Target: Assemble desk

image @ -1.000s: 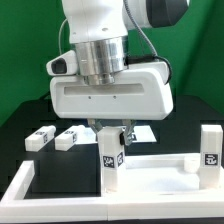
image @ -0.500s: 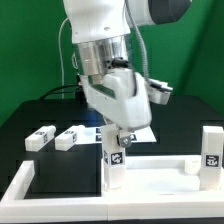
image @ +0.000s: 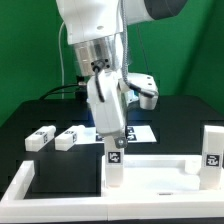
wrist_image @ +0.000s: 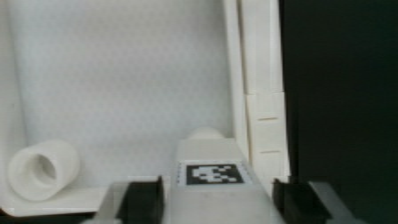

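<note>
The white desk tabletop (image: 150, 166) lies rim-up at the front of the black table. One white tagged leg (image: 113, 162) stands upright on its corner at the exterior view's left, and a second leg (image: 211, 150) stands at its right corner. My gripper (image: 113, 141) comes straight down on the left leg and is shut on its top. In the wrist view my gripper (wrist_image: 228, 200) has a dark finger (wrist_image: 146, 201) on either side of the tagged leg (wrist_image: 217, 176), pressed against it. The tabletop panel (wrist_image: 107, 90) shows a round socket (wrist_image: 45, 170).
Two loose white legs (image: 41, 137) (image: 69, 138) lie on the black table at the exterior view's left, behind the tabletop. The marker board (image: 141, 131) lies flat behind my gripper. A green backdrop closes the back.
My hand has turned about its vertical axis, from broadside to nearly edge-on to the camera, while staying over the left leg. The leg stands in the same spot.
</note>
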`<state>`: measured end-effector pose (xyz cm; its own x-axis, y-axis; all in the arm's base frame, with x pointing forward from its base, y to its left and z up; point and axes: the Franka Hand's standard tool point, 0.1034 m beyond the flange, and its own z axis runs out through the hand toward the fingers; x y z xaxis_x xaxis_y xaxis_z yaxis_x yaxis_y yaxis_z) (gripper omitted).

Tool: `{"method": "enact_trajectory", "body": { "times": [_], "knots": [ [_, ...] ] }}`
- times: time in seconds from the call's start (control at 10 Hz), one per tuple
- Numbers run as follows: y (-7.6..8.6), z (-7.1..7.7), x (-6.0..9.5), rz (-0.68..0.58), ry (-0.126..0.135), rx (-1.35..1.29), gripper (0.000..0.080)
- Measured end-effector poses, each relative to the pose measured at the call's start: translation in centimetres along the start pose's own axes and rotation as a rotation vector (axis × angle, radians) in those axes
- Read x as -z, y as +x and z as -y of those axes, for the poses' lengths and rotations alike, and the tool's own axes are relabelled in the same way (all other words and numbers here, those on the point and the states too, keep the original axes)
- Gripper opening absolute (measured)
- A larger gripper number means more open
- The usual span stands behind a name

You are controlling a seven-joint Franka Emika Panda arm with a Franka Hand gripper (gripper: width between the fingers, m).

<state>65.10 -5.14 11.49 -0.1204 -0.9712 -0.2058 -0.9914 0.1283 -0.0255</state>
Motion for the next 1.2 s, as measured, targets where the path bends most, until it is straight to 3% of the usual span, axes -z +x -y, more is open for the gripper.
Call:
{"method": "enact_trajectory", "body": {
  "times": [0.1, 0.2, 0.3, 0.4, 0.8, 1.0, 1.1, 1.2],
  "knots": [
    [0.0, 0.0, 0.0, -0.003, 0.0, 0.02, 0.0293],
    [-0.1, 0.0, -0.1, -0.018, -0.004, 0.214, 0.0486],
    [-0.2, -0.1, -0.2, -0.019, -0.012, 0.441, 0.0486],
    [-0.3, -0.4, -0.4, -0.015, -0.03, 0.597, 0.0616],
    [0.0, -0.5, -0.4, -0.014, -0.042, 0.869, 0.0648],
    [1.5, -0.6, 0.2, -0.047, -0.123, 1.325, 0.0649],
    [1.5, -0.6, 0.2, -0.048, -0.129, 1.377, 0.0649],
    [1.5, -0.6, 0.2, -0.05, -0.129, 1.348, 0.0584]
  ]
}}
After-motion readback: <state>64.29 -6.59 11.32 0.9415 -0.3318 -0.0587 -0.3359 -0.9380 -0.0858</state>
